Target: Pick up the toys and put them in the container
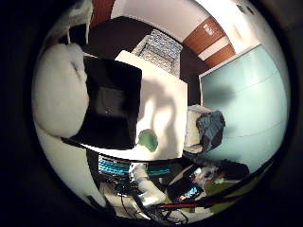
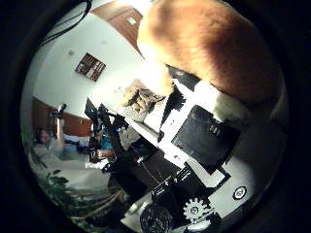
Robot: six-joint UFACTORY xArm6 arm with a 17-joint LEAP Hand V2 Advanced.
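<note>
An orange-brown plush toy (image 2: 209, 44) fills much of the right thumb side palm view, close against the palm. Its cream part (image 1: 57, 90) looms in the right little finger side palm view. The toy hangs above a black open container (image 1: 137, 95) on a white table (image 1: 166, 90). The container also shows in the right thumb side palm view (image 2: 204, 136). A small green toy (image 1: 149, 139) lies on the table near its edge, beside the container.
A patterned armchair stands on the floor beyond the table. A dark bundle (image 1: 208, 128) sits beside the table, next to a pale glass wall (image 1: 241, 90). A pile of brown things (image 2: 141, 97) and dark equipment (image 2: 112, 136) stand near the table.
</note>
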